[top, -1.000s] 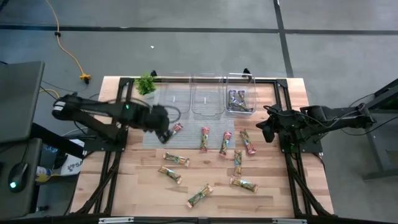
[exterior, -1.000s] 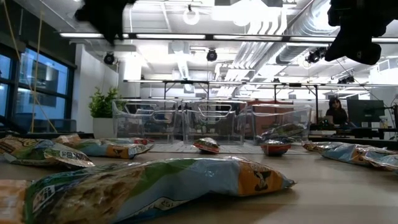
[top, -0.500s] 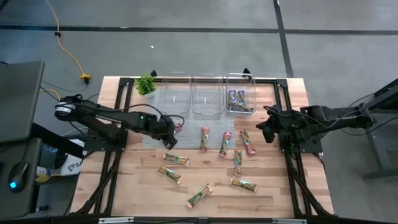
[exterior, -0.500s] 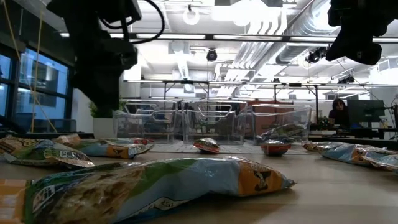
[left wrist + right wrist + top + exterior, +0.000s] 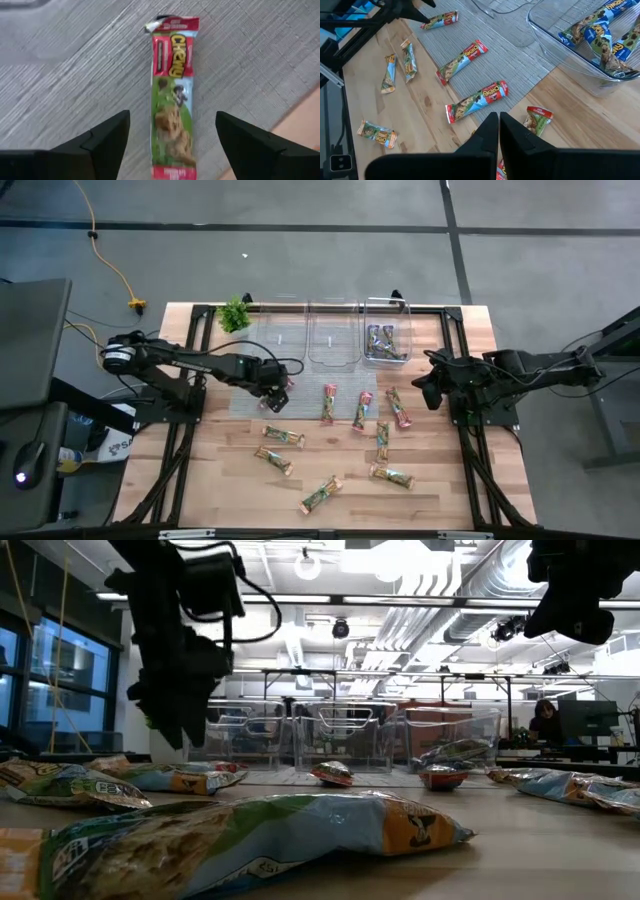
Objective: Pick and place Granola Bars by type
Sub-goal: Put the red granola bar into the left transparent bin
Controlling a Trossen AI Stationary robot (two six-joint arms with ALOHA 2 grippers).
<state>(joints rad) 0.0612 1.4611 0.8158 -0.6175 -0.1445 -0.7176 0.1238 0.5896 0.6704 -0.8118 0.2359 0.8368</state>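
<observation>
1. Granola Bars: we log one red-ended bar (image 5: pixel 171 95) on the grey mat (image 5: pixel 75 75), lying between the spread fingers of the left pincer (image 5: pixel 172 145), which hovers released above it.
2. Others lie scattered on the desk (image 5: pixel 440 490); blue ones sit in the right bin (image 5: pixel 386 340).
3. Handling: we judge it light, soft, its wrapper slippery; grip across the middle.
4. Right pincer (image 5: pixel 498 131): clenched, empty, waiting by the desk's right edge.

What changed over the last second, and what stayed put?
The left gripper has come down over the red-ended granola bar on the grey mat, fingers open astride it, not yet gripping. The right gripper, shut, and the other bars have not moved.
</observation>
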